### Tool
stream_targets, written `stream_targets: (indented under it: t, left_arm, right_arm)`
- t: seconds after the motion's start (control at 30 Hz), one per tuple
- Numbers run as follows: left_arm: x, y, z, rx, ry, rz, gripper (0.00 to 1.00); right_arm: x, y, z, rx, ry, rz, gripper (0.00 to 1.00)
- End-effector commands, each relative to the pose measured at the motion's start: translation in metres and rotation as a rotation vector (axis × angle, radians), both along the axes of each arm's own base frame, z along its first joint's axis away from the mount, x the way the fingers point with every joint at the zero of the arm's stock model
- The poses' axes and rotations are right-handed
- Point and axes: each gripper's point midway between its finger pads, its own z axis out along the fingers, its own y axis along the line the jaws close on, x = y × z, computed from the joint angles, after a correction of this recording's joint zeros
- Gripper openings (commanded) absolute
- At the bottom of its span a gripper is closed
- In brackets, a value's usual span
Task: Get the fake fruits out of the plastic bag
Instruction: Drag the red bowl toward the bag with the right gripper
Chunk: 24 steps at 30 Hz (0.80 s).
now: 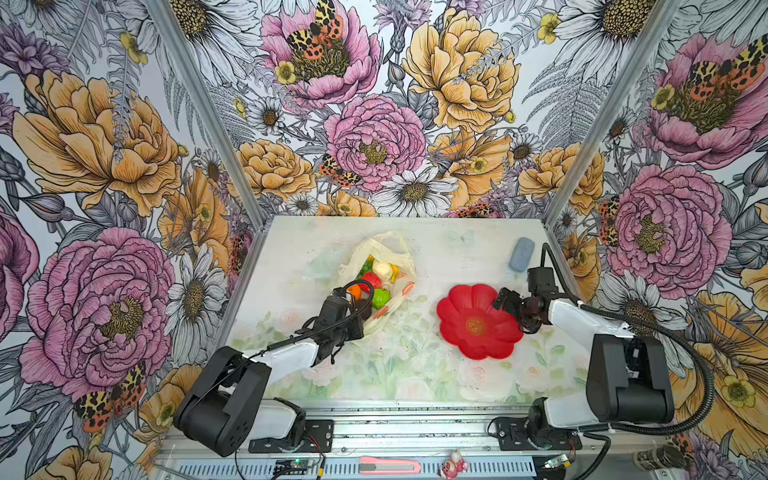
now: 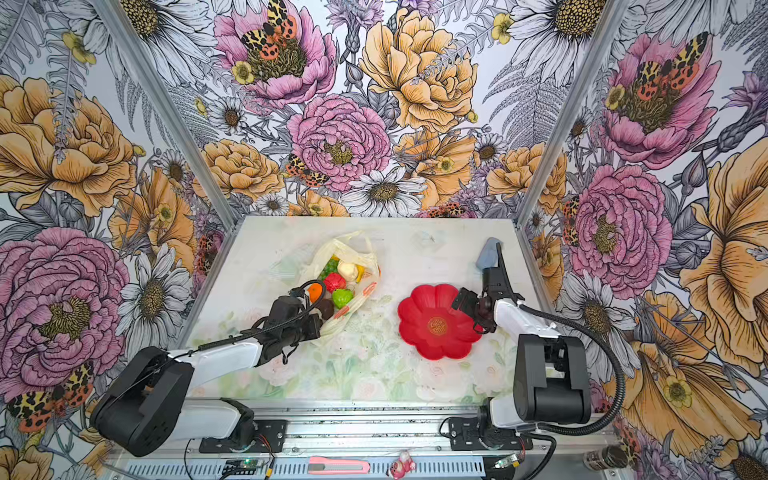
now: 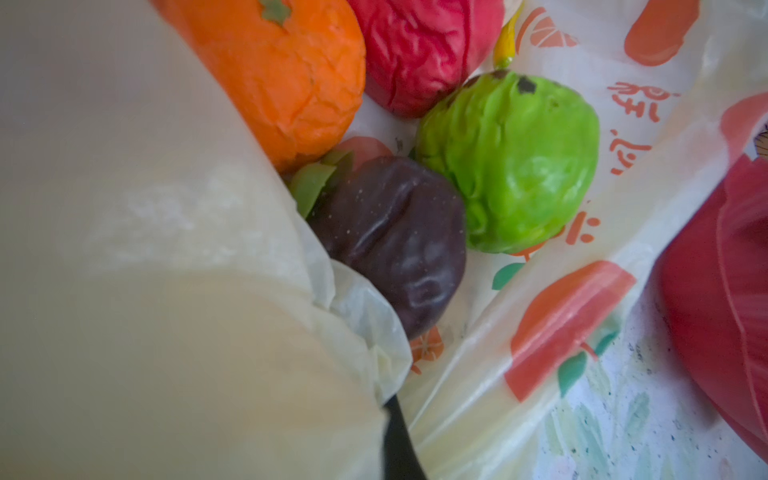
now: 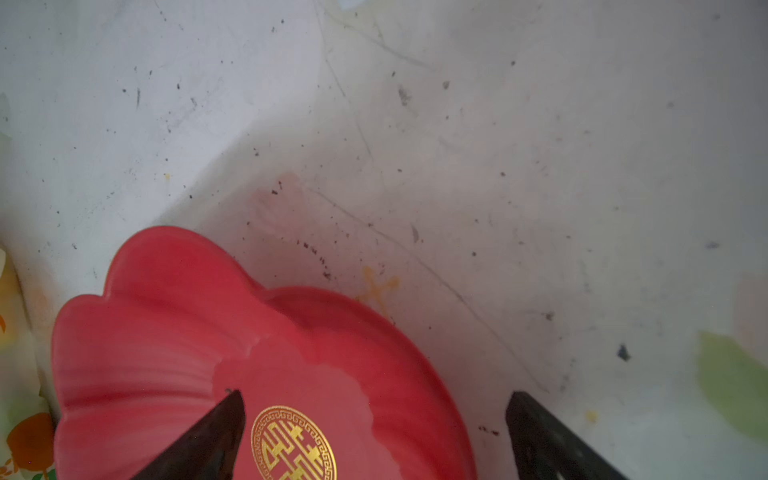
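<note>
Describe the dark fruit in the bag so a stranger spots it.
Left of the red plate lies a cream plastic bag. Inside, the dark fruit sits beside the orange and the green fruit. It alone is purple-brown and wrinkled.

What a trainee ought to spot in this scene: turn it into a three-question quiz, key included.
1. True or false: one of the fake fruits already lies on the red plate.
2. Which fruit in the plastic bag lies nearest the left gripper? A) the orange one B) the dark purple-brown one C) the cream one
3. Fill the gap: the right gripper hangs over the plate's rim with its jaws ___.
Key: 1 false, nothing lies on the plate. 2 B, the dark fruit, as the left wrist view shows. 3 open, holding nothing.
</note>
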Motion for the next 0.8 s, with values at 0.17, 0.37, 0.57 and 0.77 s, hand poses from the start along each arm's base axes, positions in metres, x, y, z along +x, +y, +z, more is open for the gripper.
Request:
stream_targets:
  t: [0.17, 0.37, 0.57, 0.77]
  left_arm:
    - [0.006, -0.009, 0.007, 0.024, -0.041, -0.022, 0.0]
    - [0.005, -0.006, 0.01, 0.035, -0.052, -0.011, 0.0]
    - [0.005, -0.002, 0.014, 0.028, -0.064, 0.008, 0.0]
    - [0.004, 0.005, 0.014, -0.042, -0.054, 0.029, 0.0]
  right_arm:
    - [0.012, 0.045, 0.001, 0.02, -0.022, 0.107, 0.98]
    - [0.015, 0.075, 0.001, 0.001, -0.022, 0.18, 0.98]
    - [0.014, 0.104, 0.003, -0.024, -0.03, 0.247, 0.98]
    - [0.014, 0.105, 0.006, -0.047, -0.042, 0.244, 0.98]
